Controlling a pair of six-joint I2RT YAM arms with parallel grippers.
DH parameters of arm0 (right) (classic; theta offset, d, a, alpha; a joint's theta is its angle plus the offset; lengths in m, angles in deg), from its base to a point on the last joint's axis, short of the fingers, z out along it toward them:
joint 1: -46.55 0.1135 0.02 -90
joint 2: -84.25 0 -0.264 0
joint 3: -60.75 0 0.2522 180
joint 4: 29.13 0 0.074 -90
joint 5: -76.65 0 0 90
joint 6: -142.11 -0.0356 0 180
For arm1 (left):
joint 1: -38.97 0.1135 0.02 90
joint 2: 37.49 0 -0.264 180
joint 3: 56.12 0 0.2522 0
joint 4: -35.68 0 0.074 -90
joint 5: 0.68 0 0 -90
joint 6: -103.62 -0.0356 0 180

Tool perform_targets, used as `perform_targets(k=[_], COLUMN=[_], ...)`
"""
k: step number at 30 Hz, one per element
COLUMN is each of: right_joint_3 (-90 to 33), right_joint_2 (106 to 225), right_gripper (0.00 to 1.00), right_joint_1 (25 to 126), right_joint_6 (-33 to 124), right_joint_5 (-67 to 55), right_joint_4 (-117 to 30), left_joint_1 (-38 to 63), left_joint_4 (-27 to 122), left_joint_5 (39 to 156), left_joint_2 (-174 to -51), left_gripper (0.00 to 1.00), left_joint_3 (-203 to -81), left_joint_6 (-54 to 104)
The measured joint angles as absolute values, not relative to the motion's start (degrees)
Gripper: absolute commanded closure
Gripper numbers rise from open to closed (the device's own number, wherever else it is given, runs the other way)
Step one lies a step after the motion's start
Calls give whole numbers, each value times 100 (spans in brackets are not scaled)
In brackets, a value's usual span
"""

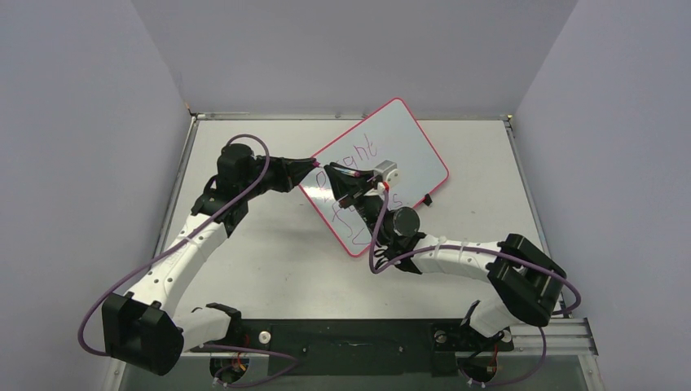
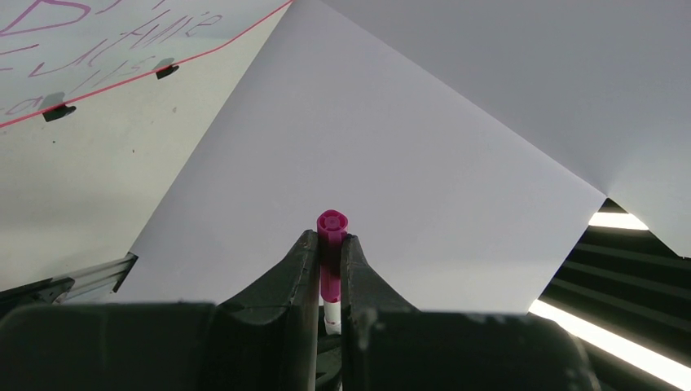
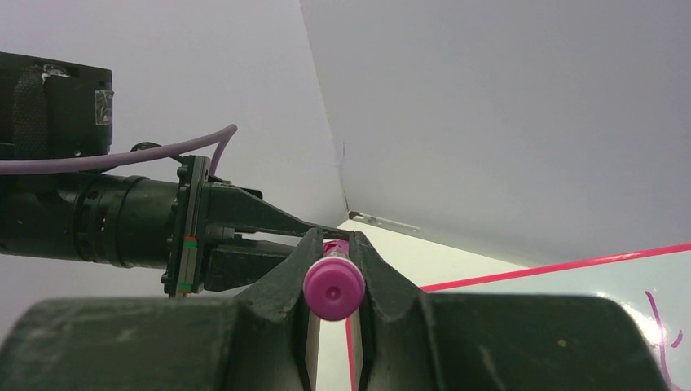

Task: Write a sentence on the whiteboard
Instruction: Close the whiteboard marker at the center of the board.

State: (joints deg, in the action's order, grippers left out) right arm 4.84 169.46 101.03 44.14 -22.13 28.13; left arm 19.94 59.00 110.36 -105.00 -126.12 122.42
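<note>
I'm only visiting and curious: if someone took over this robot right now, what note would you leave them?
Left hand: shut on a small magenta piece, probably the marker's cap.
Right hand: shut on the marker, above the whiteboard near its left edge, facing the left hand.
Done: magenta writing is on the board; the arm hides part of it.
Left: probably capping the marker and putting it down.

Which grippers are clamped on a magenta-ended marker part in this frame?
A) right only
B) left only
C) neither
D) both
D: in its own wrist view the left gripper pinches a magenta cap-like piece with white below it, and the right gripper clamps a magenta-ended marker.
</note>
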Motion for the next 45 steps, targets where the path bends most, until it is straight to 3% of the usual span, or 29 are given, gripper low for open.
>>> perform_targets(k=[25, 45], right_joint_3=[-493, -506], right_joint_2=[17740, 17890], right_gripper=[100, 100], right_joint_1=[10289, 10210], right_joint_6=[4838, 3120], right_joint_5=[-2735, -3605], right_joint_4=[2444, 3113], left_joint_1=[1870, 1308], left_joint_4=[5867, 5118], left_joint_5=[10216, 9148], left_joint_2=[-10292, -10259], left_gripper=[100, 100], left_joint_3=[-12593, -12547], left_joint_6=[12141, 11767])
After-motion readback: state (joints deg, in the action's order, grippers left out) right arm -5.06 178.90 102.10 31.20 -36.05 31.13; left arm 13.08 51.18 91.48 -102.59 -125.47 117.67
